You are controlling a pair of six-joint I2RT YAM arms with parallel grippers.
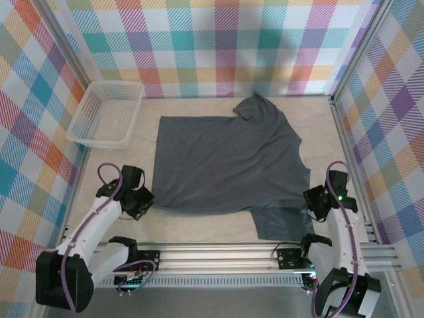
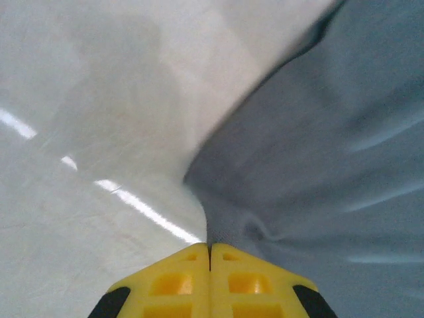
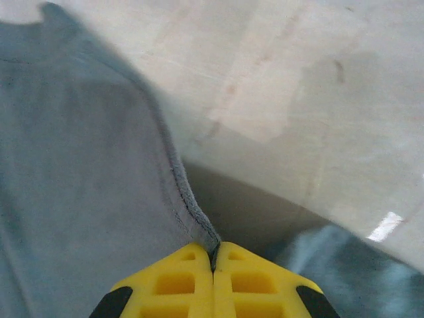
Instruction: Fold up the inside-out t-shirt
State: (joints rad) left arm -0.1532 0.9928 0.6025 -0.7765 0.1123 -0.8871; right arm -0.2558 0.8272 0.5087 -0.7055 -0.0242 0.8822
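The inside-out t-shirt (image 1: 228, 162) lies spread on the desk (image 1: 192, 228), near the basket (image 1: 101, 142). It looks soft, light and limp, so the edges seem best to hold: the left jaws pinch its basket-side corner, the right jaws its edge far from the basket.

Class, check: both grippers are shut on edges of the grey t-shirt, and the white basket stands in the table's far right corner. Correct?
No. The top external view shows the white basket in the far left corner. The left gripper and right gripper are indeed shut on edges of the t-shirt.
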